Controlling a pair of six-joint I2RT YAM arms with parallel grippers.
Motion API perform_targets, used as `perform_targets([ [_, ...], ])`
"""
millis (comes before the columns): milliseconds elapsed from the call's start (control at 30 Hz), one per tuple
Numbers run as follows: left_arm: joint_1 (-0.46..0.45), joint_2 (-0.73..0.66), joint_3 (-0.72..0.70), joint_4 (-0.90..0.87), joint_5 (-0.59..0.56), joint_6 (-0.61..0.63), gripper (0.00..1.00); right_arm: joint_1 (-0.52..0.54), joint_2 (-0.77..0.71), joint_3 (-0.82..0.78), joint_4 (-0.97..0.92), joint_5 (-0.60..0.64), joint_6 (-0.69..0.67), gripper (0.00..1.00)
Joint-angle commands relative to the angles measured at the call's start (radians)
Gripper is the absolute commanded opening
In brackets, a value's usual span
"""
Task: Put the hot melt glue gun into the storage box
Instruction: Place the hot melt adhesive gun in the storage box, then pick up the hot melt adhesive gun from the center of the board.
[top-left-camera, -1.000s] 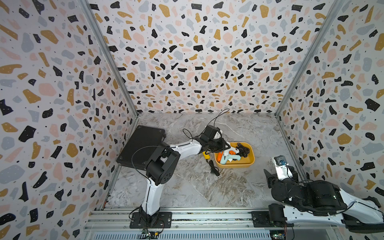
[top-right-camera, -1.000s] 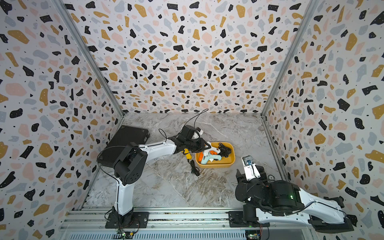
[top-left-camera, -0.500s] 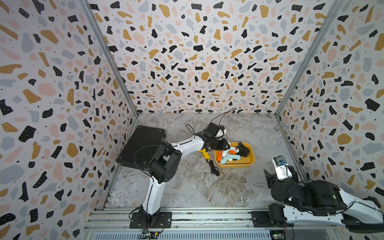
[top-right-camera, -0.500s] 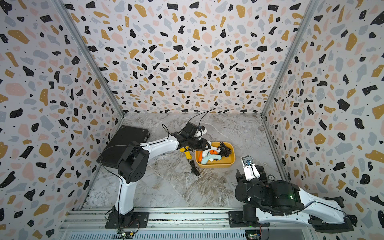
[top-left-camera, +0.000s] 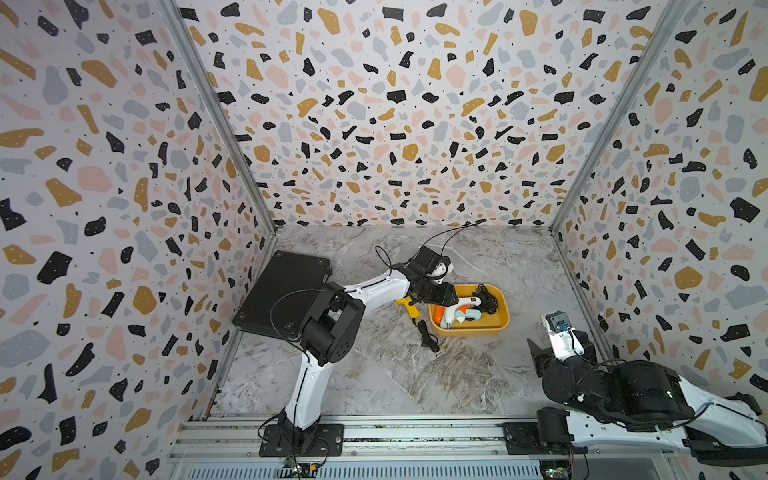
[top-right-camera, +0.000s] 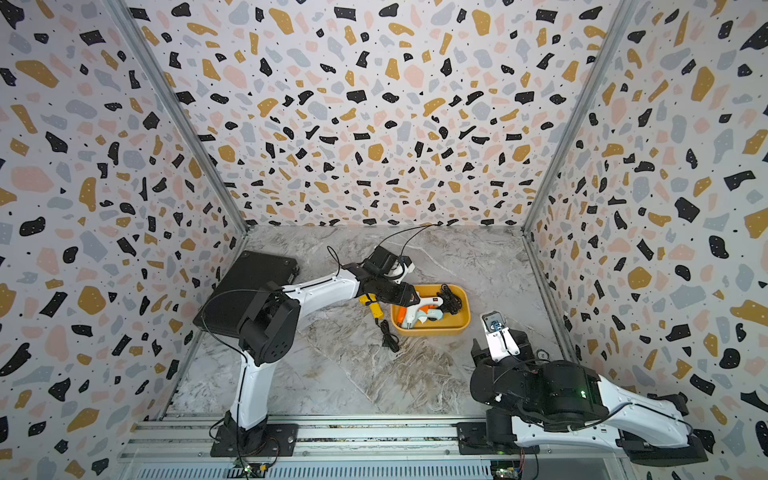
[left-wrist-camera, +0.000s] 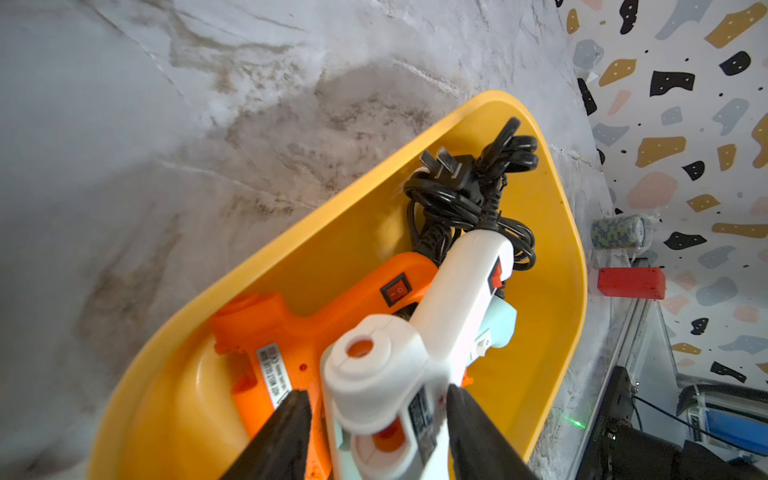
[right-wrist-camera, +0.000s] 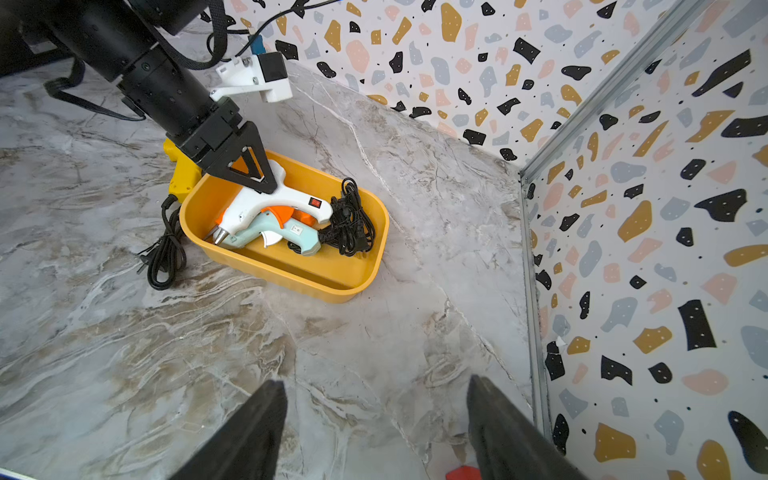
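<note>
Tabletop (left-wrist-camera: 166, 166): white glue gun (left-wrist-camera: 415, 345) in storage box (left-wrist-camera: 552, 249) betw. L gripper (left-wrist-camera: 376, 397) fingers (left-wrist-camera: 286, 432), part-open; R gripper (right-wrist-camera: 374, 384) part-open.

Terrazzo-patterned walls (top-left-camera: 374, 104) enclose a grey marbled floor (top-left-camera: 415, 374), evenly lit.

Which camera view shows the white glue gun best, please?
The right wrist view: nearly the whole white glue gun, nozzle to handle, lying in the storage box. The left wrist view shows only its rear and handle between the fingers of the left claw. Both top views show it small, partly hidden by that claw.
</note>
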Motion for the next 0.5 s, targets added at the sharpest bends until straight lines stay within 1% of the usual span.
perform_targets([
  [0,0.004,-0.106,0.052,-0.049,-0.052,0.044,0.6,-0.003,0.03,0.043,-0.023,0.03,-0.03,0.74],
  [133,0.003,-0.21,0.064,-0.094,-0.123,0.058,0.62,-0.003,0.061,0.066,-0.024,0.027,-0.058,0.75],
  [233,0.006,-0.295,0.038,-0.136,-0.204,0.065,0.61,-0.002,0.078,0.077,-0.022,0.025,-0.071,0.76],
  [300,0.012,-0.355,-0.01,-0.155,-0.266,0.06,0.59,-0.002,0.085,0.07,-0.02,0.022,-0.073,0.76],
  [367,0.024,-0.42,-0.073,-0.183,-0.316,0.051,0.55,-0.003,0.088,0.054,0.004,0.007,-0.091,0.76],
  [467,0.052,-0.515,-0.191,-0.21,-0.366,0.023,0.52,-0.003,0.099,0.03,0.069,-0.03,-0.132,0.76],
])
